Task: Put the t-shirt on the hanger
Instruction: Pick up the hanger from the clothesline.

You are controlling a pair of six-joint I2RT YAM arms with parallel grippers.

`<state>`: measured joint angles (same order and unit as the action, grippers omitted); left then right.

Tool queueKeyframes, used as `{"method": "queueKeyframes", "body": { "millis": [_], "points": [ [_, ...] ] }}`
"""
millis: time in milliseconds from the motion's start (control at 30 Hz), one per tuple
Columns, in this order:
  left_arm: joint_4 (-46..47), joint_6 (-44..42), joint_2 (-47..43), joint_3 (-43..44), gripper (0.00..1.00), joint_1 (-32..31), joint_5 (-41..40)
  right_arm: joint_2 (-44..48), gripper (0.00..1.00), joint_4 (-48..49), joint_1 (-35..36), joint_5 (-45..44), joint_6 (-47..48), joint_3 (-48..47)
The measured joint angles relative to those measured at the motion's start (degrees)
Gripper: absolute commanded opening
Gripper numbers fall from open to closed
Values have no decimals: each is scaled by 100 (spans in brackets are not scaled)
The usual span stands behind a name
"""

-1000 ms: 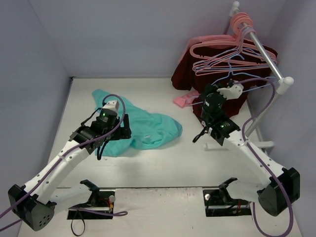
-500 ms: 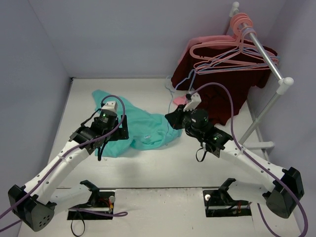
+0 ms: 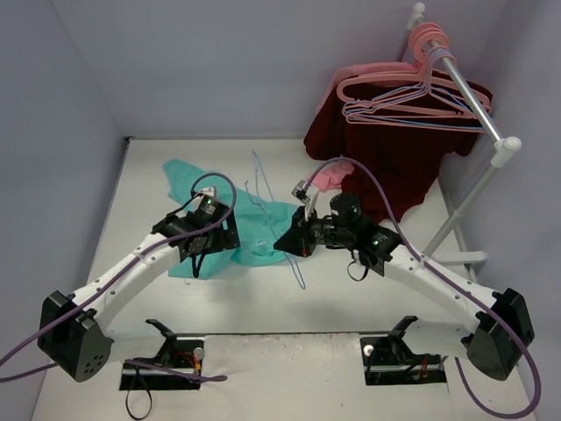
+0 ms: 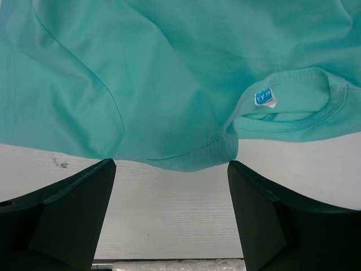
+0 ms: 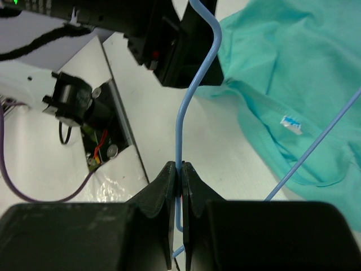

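Note:
The teal t-shirt (image 3: 267, 230) lies crumpled on the white table, left of centre. My left gripper (image 3: 215, 232) hovers open and empty over its near edge. In the left wrist view (image 4: 172, 217) the jaws stand wide apart over bare table, with the t-shirt's hem and tagged collar (image 4: 264, 97) just ahead. My right gripper (image 3: 294, 241) is shut on the thin light-blue hanger (image 3: 259, 178) and holds it over the t-shirt's right side. In the right wrist view (image 5: 181, 175) the jaws pinch the hanger's wire (image 5: 194, 90), with the t-shirt (image 5: 293, 73) beyond.
A clothes rack (image 3: 465, 83) stands at the back right with several pink hangers (image 3: 394, 88) and a dark maroon garment (image 3: 394, 149). A small pink cloth (image 3: 329, 178) lies below it. The rack's foot (image 3: 456, 259) stands by the right arm. Walls close the left and back.
My right arm has swung left from the rack, carrying the blue hanger to the t-shirt. My left gripper has dipped slightly lower, over the shirt's near edge.

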<state>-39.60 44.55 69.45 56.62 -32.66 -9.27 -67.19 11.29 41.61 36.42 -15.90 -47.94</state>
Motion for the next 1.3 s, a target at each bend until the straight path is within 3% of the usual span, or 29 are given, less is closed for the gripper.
{"method": "queueKeyframes", "body": {
  "millis": [133, 300, 500, 600, 733, 900, 1067, 1300],
  "points": [
    [147, -284, -101, 89, 75, 2, -89, -197, 0, -174, -38, 637, 225, -16],
    [810, -1670, -859, 194, 74, 104, -40, -301, 0, -372, -387, 1411, 362, -72],
    [1291, -3931, -1597, 175, 74, 1070, 1316, -323, 0, -389, -1154, 2452, 402, -351],
    [1257, -5090, -1693, 180, 74, 1188, 2175, -424, 0, -387, -1234, 2936, 383, -457],
    [724, -6588, -1440, 555, 74, 1167, 3205, -550, 0, -402, -1227, 3496, 340, -497],
    [-87, -8039, -718, 1954, 74, 1183, 3863, -559, 0, -422, -1229, 3998, 281, -503],
    [-720, -8874, -255, 2855, 74, 1289, 4600, -556, 0, -424, -1227, 4365, 242, -503],
    [-1548, -9525, 69, 3118, 74, 1324, 5440, -453, 0, -424, -1229, 4613, 200, -503]
  ]
}}
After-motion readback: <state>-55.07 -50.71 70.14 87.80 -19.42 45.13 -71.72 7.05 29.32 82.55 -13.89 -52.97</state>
